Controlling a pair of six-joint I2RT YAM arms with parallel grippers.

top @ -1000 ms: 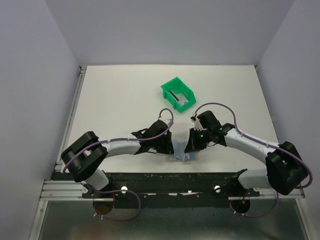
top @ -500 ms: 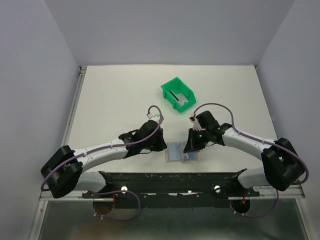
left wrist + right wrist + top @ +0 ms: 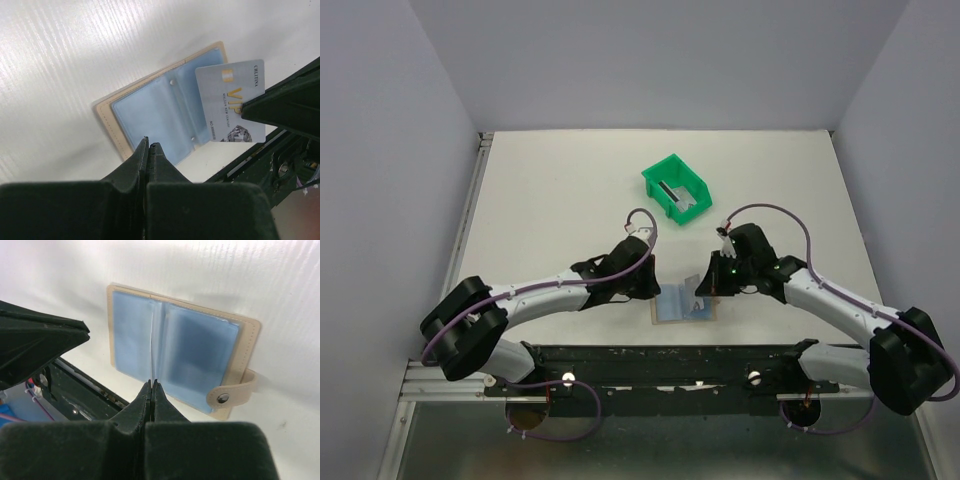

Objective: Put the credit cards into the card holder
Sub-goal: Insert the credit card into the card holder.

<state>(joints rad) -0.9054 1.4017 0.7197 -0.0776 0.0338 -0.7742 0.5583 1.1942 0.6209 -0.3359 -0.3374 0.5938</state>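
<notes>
The card holder point(image 3: 150, 110) lies open on the table near the front edge, tan outside, pale blue slots up; it also shows as the card holder point(image 3: 672, 308) from above. My right gripper point(image 3: 151, 382) is shut on a silver-grey credit card point(image 3: 230, 100) printed "VIP", held upright over the holder's right half. In the right wrist view that card point(image 3: 151, 350) shows edge-on as a thin line. My left gripper point(image 3: 149, 144) is shut with nothing in it, just left of the holder. A second grey card point(image 3: 672, 190) with a dark stripe lies in the green bin.
The green plastic bin point(image 3: 665, 170) stands at the table's middle back. The holder's snap strap point(image 3: 235, 392) sticks out on its right side. The black frame rail point(image 3: 650, 355) runs just in front of the holder. Grey walls enclose the table.
My left gripper has risen slightly and stayed fully closed. The right gripper has shifted slightly right, its card now standing tilted over the opened holder.
</notes>
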